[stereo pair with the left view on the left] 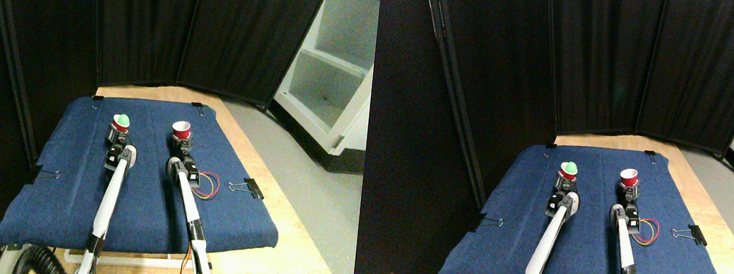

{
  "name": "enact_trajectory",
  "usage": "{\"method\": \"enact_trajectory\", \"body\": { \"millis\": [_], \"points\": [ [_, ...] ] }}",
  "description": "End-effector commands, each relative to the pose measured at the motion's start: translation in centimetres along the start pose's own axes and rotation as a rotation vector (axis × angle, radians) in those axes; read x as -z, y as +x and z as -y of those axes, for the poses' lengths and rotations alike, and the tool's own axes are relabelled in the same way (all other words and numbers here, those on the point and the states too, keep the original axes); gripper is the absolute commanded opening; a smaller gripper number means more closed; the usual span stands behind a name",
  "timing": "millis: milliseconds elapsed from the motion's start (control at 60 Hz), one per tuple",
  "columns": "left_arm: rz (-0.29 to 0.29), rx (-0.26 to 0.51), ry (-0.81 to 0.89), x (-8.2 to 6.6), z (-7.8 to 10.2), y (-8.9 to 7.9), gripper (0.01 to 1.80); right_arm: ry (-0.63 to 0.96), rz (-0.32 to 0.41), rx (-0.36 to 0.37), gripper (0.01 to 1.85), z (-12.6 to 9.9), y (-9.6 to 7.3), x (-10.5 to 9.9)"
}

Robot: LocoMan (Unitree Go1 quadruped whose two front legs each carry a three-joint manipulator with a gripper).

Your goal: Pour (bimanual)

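Cups: two small red cups, both upright on the blue cloth (144, 202), side by side and apart from each other.
Left cup (120, 124): one, red with a pale rim; a green rounded thing (122, 119) shows at its mouth, one only.
Right cup (181, 131): one, red with a white inside; what it holds, if anything, cannot be made out.
Left gripper (117, 136): one, right at the base of the left cup and seemingly around its lower part; too small here to say whether the jaws are closed on it or merely beside it.
Right gripper (181, 144): one, right at the base of the right cup in the same way; jaw spread cannot be told either.
Manipulators: two pale limbs, reaching up from the bottom edge to the cups, roughly parallel.
Cloth: one, dark blue, spread over a wooden table (299, 246) and covering most of the top.
Binder clips: two plainly seen, one on the cloth's left edge (48, 173), one on its right edge (251, 187).
Wires (208, 185): one loop of red and yellow strands lying on the cloth just beside the right manipulator.
Screen (205, 20): black folding panels behind the table.
Shelf unit (339, 55): one, white, at the far right.
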Motion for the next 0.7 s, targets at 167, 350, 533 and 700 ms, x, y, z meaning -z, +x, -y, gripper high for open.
{"method": "enact_trajectory", "body": {
  "millis": [167,350,533,700],
  "points": [
    [0.053,-0.027,0.023,0.2,-0.8,-0.1,0.33,-0.020,0.040,0.019,0.34,0.1,-0.2,0.1],
    [0.101,-0.043,0.029,0.2,-1.4,-0.3,0.33,-0.031,0.048,0.033,0.34,0.0,-0.4,-0.1],
    [0.089,-0.028,0.065,0.1,-1.8,-0.2,0.84,-0.036,0.052,0.024,0.33,-0.1,-0.7,-0.3],
    [0.116,-0.008,0.107,0.0,-2.0,-0.1,1.15,0.001,0.040,0.041,0.38,-0.1,-0.9,-0.4]
  ]
}}
